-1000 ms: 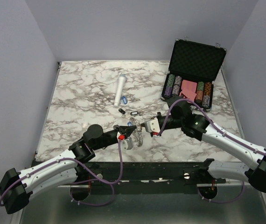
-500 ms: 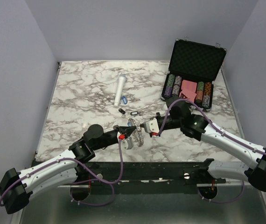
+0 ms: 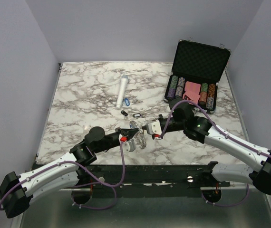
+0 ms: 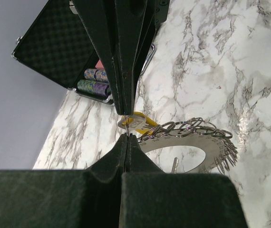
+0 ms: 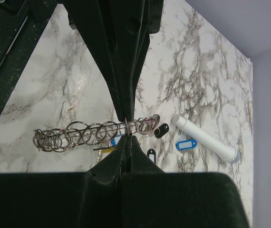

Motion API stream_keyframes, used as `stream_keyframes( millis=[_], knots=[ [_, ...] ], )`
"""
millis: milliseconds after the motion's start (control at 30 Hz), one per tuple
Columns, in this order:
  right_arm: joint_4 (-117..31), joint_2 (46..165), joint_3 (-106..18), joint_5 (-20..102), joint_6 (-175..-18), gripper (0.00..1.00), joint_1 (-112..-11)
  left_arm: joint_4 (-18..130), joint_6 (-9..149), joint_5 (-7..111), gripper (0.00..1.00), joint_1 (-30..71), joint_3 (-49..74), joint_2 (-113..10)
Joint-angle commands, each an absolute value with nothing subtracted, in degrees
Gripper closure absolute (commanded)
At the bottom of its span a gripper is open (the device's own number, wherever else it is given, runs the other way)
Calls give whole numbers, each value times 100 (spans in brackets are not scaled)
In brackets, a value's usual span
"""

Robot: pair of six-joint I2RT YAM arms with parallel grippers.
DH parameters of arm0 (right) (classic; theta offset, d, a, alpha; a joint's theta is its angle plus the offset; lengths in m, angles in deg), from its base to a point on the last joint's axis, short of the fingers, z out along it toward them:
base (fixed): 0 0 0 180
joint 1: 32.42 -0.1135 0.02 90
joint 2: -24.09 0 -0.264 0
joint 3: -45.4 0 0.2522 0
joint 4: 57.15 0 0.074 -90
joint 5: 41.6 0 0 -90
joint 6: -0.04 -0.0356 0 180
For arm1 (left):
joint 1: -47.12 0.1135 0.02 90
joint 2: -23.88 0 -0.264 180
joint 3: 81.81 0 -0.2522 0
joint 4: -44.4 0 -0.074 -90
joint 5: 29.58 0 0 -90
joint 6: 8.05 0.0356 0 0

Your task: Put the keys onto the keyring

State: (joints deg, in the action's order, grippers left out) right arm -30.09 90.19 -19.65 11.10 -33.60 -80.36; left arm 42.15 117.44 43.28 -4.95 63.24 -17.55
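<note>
Top view: keyring (image 3: 141,137) sits between left pincer (image 3: 131,135) and right pincer (image 3: 145,129); spare keys (image 3: 136,115) lie just beyond it.
Left wrist: left pincer clenched on a thin metal loop at the keyring's rim.
Right wrist: right pincer clamped on a keyring loop.
Handling: light, stiff, slippy metal, so I'd grab the tags imo.

keyring (image 4: 192,141) | one end hidden behind left tool (image 4: 126,127) | yellow tag (image 4: 144,120) half-covered
</note>
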Motion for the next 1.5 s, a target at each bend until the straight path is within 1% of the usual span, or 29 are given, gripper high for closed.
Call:
stream_keyframes(
  millis=[0, 1467],
  knots=[
    [-3205, 9106, -2101, 929, -3459, 100, -8137, 3777, 11711, 4161, 100, -517, 6131, -1620],
    [-3337, 9115, -2145, 841, -3573, 100, -8137, 3962, 11394, 4188, 100, -517, 6008, -1664]
  ],
)
